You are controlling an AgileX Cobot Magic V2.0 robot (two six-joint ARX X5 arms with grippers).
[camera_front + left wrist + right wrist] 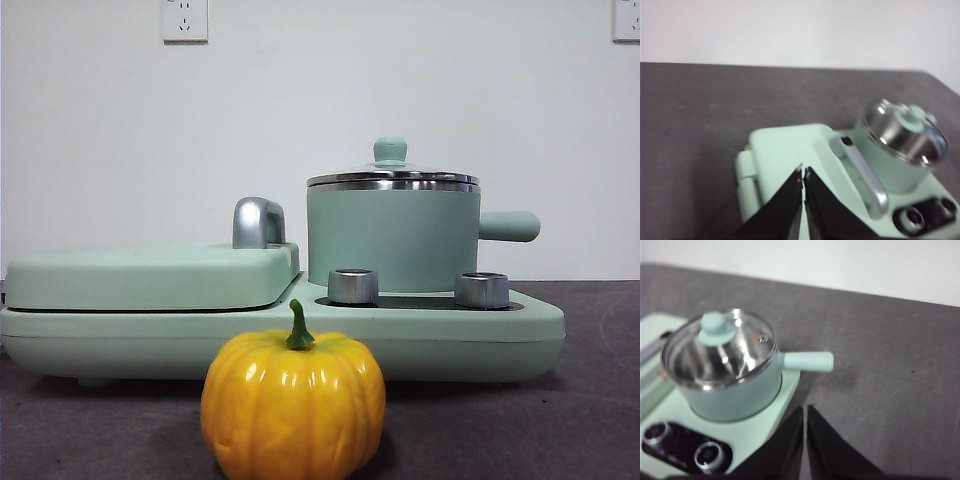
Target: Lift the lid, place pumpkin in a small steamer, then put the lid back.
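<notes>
**Lid on the steamer, pumpkin on the table, both grippers clenched on nothing**

The dark grey table (590,400) carries a long mint-green appliance base (480,335). On one half of the base lies a wide flat griddle cover (150,275) with a chrome handle (258,222). On the other half stands the small steamer (390,240), its stubby side handle (510,226) pointing away from the griddle cover. The pumpkin (293,405) sits on the table just in front of the base, apart from the steamer, green stem up.

The lid (392,178) rests on the steamer's steel rim, its mint-green knob (390,150) on top. Two silver knobs (353,286) stand on the base's black panel in front of the steamer.

The left gripper (803,172) hangs above the griddle cover, its black jaws pressed together and holding nothing. The right gripper (805,410) hangs over the table edge of the base, near the steamer's side handle, jaws likewise closed and empty.
</notes>
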